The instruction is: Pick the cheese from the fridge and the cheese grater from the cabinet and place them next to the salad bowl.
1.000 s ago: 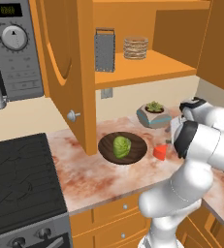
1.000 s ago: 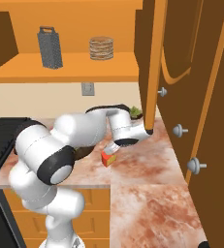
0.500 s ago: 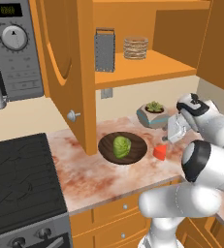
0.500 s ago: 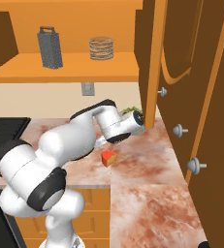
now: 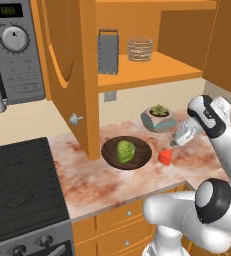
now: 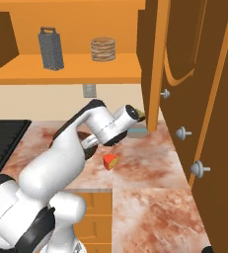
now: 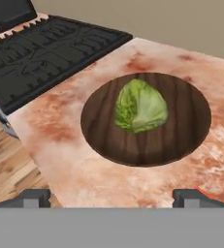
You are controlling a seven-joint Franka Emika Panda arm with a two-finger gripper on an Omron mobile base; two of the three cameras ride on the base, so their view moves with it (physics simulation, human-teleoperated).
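Now the cabinet (image 5: 69,75) stands open, and the cheese grater (image 5: 108,51) is upright on its shelf, at the left, well apart from the stack of flat round things to its right. Probably it is stiff metal, light and hollow, with rough perforated faces that should not slip much; its narrow sides look like the best place to pinch, because the thin loop handle on top is small and could twist. It is tall, so a push may tip it.

The salad bowl (image 5: 126,152) lies on the counter (image 5: 82,177) below, with its green head in the middle. The cheese (image 5: 164,157) rests just to its right, near but not touching; it is small, light and rather soft, and it seems already placed.

The arm bends from the near right and holds its wrist above the counter, right of the cheese. The gripper (image 5: 179,139) is turned toward the bowl, jaws wide apart and holding nothing.
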